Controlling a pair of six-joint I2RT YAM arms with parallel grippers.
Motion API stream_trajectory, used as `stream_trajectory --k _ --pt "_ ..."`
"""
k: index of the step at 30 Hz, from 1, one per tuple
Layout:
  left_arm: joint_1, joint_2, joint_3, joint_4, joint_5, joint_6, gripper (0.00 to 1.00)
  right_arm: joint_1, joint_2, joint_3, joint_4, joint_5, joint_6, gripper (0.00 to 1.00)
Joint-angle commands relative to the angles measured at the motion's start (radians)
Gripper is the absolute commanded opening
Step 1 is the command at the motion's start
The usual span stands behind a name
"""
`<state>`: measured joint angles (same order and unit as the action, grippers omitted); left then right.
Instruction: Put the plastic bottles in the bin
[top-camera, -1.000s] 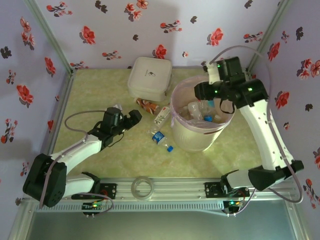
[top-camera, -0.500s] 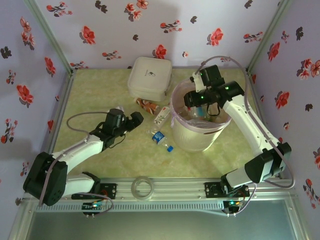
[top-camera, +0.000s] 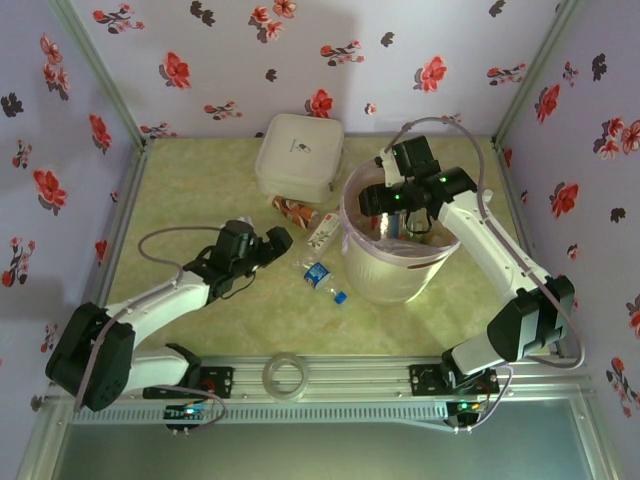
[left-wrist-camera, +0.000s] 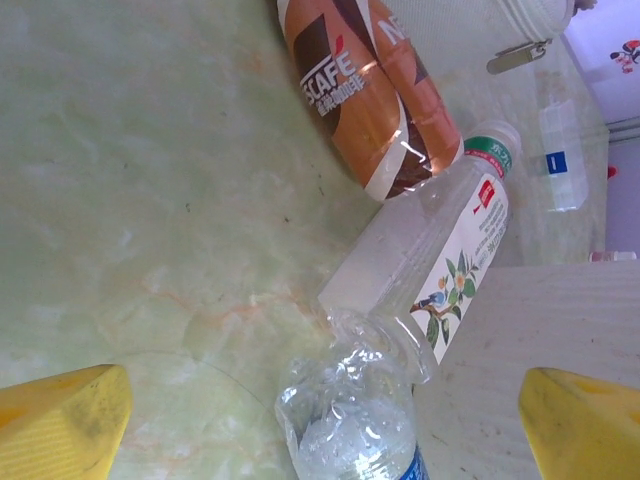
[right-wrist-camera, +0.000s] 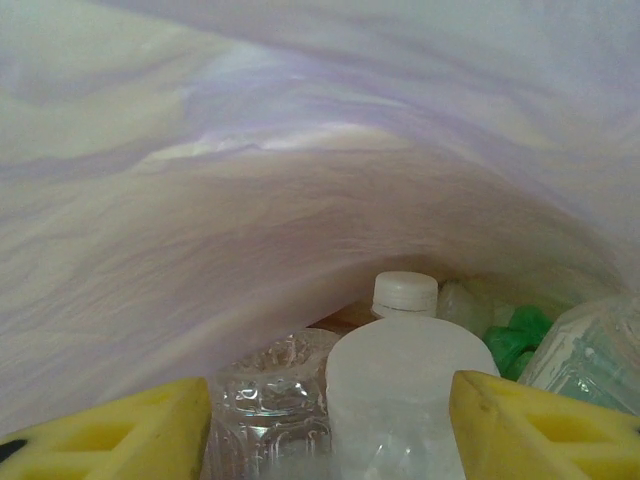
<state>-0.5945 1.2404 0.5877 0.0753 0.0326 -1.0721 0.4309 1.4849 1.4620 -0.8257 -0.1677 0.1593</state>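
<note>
Several plastic bottles are seen lying inside the bin, against its pink liner, a green one among them. The right pincer is held low in the bin mouth, its jaws parted and released, a clear bottle between them. Just left of the bin, on the counter, a crushed blue-capped bottle, a white-labelled bottle and a brown-orange coffee bottle are found lying. The left pincer is spread wide above them, grasping nothing.
</note>
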Motion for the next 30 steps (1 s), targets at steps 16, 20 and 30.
stream_trajectory --k 16,20,30 --pt "-0.301 0.003 0.095 -0.278 -0.182 -0.481 0.95 -0.055 -0.195 0.128 -0.170 0.138 -0.078 0.84" --pt "-0.365 0.037 0.102 -0.208 -0.181 -0.554 0.93 -0.081 -0.240 0.115 -0.163 0.148 -0.075 0.85" --pt "-0.461 0.249 0.194 -0.144 -0.195 -0.680 0.92 -0.093 -0.293 0.075 -0.127 0.138 -0.061 0.85"
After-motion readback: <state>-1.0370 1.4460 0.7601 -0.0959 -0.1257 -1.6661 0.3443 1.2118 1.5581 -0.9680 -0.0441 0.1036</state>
